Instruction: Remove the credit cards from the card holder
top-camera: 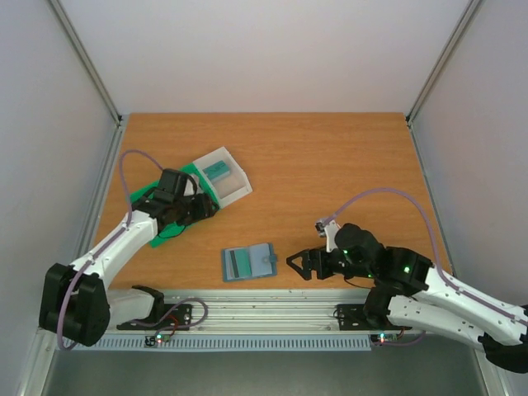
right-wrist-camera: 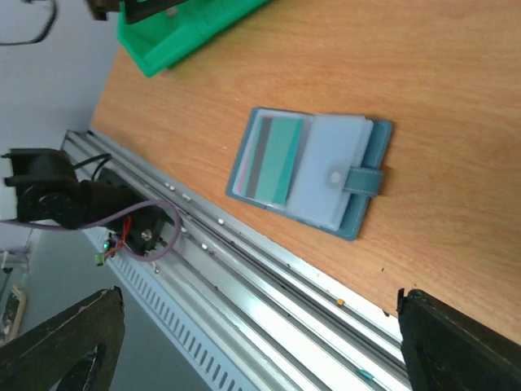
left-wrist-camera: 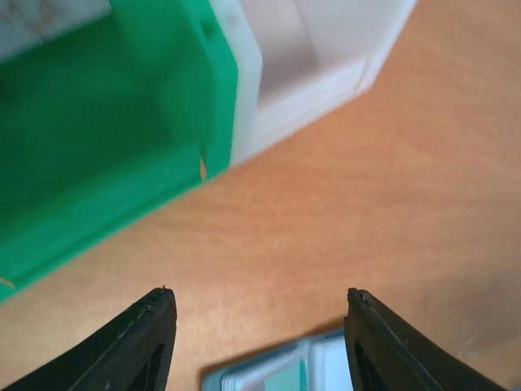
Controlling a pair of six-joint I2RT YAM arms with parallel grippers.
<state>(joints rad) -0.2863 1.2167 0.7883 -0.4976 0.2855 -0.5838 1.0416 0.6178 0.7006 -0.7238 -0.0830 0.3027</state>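
Note:
The slate-blue card holder [top-camera: 248,263] lies open and flat near the table's front edge, its tab to the right. In the right wrist view the card holder [right-wrist-camera: 309,167] shows a teal card with a grey band [right-wrist-camera: 275,159] in its left pocket and a thin pale pinkish edge beside it. I cannot make out any whitish credit cards clearly. My left gripper [top-camera: 202,206] is open and empty beside the tray, and the holder's edge [left-wrist-camera: 277,375] shows between its fingers [left-wrist-camera: 151,342]. My right gripper [top-camera: 301,264] is open and empty just right of the holder.
A green-and-clear compartment tray [top-camera: 219,177] stands at the left under my left arm, with a teal card [top-camera: 218,172] in its clear part. It also shows in the left wrist view [left-wrist-camera: 98,163], with a blurred whitish patch [left-wrist-camera: 41,20] behind its green wall. A metal rail [right-wrist-camera: 269,285] runs along the front edge.

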